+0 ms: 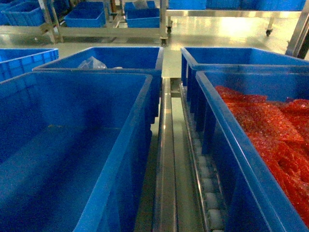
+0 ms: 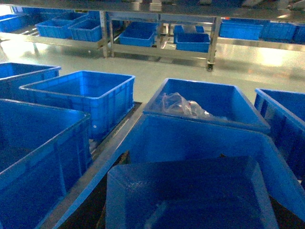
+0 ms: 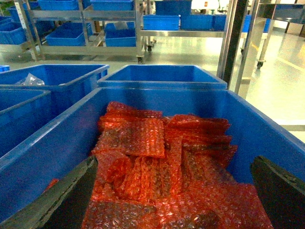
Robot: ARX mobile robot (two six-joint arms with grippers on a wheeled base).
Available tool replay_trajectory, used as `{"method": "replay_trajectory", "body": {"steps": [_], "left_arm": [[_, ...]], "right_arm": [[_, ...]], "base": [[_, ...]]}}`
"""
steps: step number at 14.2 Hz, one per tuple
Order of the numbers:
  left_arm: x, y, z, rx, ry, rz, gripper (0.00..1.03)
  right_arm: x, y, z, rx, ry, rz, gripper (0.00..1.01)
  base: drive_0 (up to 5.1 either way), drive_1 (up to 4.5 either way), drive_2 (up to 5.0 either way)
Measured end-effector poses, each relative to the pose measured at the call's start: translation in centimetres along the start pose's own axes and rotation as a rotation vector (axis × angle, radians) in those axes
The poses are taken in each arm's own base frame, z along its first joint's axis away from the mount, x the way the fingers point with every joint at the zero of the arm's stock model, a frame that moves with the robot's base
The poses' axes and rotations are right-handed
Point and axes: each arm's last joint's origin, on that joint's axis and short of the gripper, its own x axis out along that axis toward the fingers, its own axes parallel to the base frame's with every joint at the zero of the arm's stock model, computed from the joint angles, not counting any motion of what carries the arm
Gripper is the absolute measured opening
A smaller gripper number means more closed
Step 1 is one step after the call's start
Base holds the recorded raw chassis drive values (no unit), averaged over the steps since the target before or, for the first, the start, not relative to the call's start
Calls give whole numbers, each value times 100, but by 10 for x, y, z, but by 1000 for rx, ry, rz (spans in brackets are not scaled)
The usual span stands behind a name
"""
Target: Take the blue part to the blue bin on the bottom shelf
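Note:
A dark blue part [image 2: 190, 195], flat and rectangular with a raised rim, fills the bottom of the left wrist view. It spans the space between my left gripper's jaws and hides the fingers; the gripper is shut on it. The part hangs over the near end of an empty blue bin [image 2: 200, 140], which is the large near-left bin [image 1: 72, 145] in the head view. This bin stands on the steel shelf [image 1: 166, 159] with white rollers [image 1: 210, 193]. My right gripper [image 3: 171, 200] is open, its dark fingers [image 3: 62, 200] wide apart above red bubble wrap [image 3: 157, 157]. Neither gripper shows in the head view.
The near-right bin [image 1: 212, 125] holds the red bubble wrap. Behind the empty bin, another bin holds a clear plastic bag [image 1: 91, 63]. More blue bins [image 2: 81, 95] stand to the left. Further racks with bins [image 1: 140, 17] line the far side of the floor.

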Motion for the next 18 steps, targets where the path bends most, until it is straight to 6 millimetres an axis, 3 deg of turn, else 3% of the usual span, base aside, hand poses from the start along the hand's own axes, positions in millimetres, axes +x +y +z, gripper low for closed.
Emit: {"method": "replay_trajectory", "body": {"steps": [18], "left_arm": [[0, 0, 0, 0, 0, 0, 44]], "right_arm": [[0, 0, 0, 0, 0, 0, 98]], "base": [[0, 0, 0]]}}
